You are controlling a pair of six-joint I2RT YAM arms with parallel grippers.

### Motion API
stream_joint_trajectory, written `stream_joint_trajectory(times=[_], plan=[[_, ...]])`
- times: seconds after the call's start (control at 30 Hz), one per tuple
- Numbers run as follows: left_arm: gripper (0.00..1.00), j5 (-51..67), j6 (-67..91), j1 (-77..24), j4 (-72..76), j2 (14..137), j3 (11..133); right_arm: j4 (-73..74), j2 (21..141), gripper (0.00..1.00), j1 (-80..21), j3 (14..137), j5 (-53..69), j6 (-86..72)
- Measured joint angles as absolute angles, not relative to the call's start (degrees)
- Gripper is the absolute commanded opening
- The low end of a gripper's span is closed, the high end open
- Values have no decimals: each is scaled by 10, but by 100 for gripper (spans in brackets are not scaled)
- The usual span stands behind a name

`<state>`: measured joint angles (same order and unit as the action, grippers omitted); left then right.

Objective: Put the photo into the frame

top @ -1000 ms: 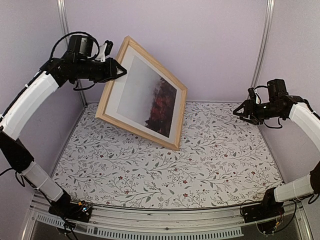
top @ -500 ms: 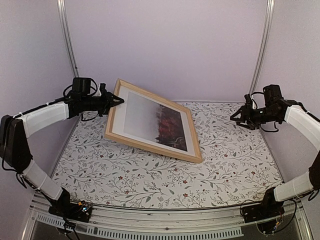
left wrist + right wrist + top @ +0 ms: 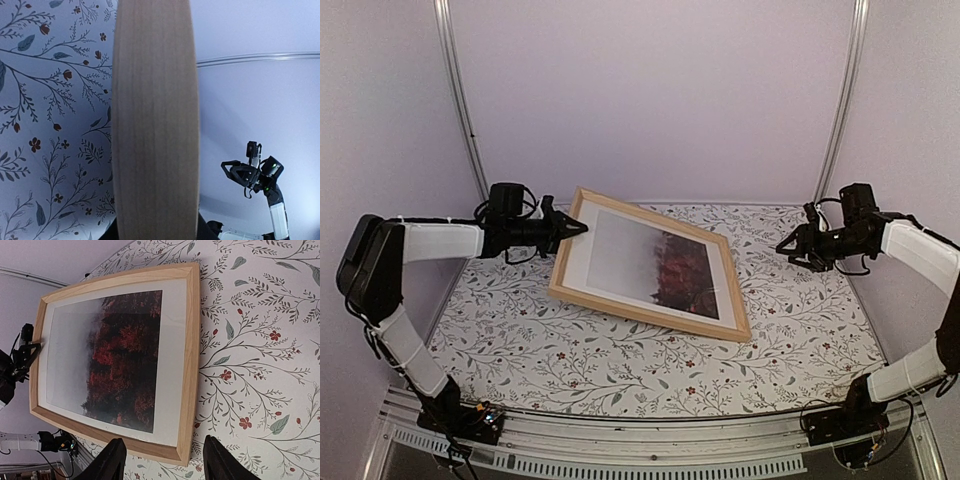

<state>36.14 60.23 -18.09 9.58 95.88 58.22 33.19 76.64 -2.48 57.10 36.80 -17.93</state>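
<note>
A: Where's the photo (image 3: 655, 268)?
B: Inside the frame (image 3: 640, 315), one of each, mid table (image 3: 620, 375). Long axis runs left to right.
A: Jaws?
B: Left gripper (image 3: 575, 228) pinches the frame's left side, so it is nearer. Right gripper (image 3: 790, 243) gapes empty, apart off the right end.

Soft, even light fills my space, casting only a faint shadow beneath the frame (image 3: 620, 306). My overhead view bows the uprights (image 3: 460, 100); my right wrist view curves the frame's edges.
</note>
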Motion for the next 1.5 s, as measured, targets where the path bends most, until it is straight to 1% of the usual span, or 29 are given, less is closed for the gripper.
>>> stream_joint_trajectory(times=[0.13,0.37,0.47,0.73,0.97,1.07,1.23,1.4,1.43,1.5], plan=[[57,368,582,-185,106,970,572,315,766,57,-25,554,368,-180],[73,371,541,-179,110,992,535,297,766,57,-25,529,368,-181],[79,371,529,-173,112,1009,508,291,766,57,-25,527,368,-181],[83,361,483,-163,108,1045,468,281,766,57,-25,520,368,-181],[84,335,433,-148,86,1037,470,283,762,59,-25,508,347,-180],[85,271,399,-138,37,1006,473,285,751,63,-25,504,322,-178],[85,127,334,-138,-55,895,490,290,722,76,-26,504,262,-169],[87,3,283,-158,-89,779,522,286,695,85,-40,504,199,-161],[88,-21,274,-166,-91,756,526,284,690,87,-45,504,189,-159],[96,-57,260,-179,-100,722,530,280,683,89,-55,504,168,-155]])
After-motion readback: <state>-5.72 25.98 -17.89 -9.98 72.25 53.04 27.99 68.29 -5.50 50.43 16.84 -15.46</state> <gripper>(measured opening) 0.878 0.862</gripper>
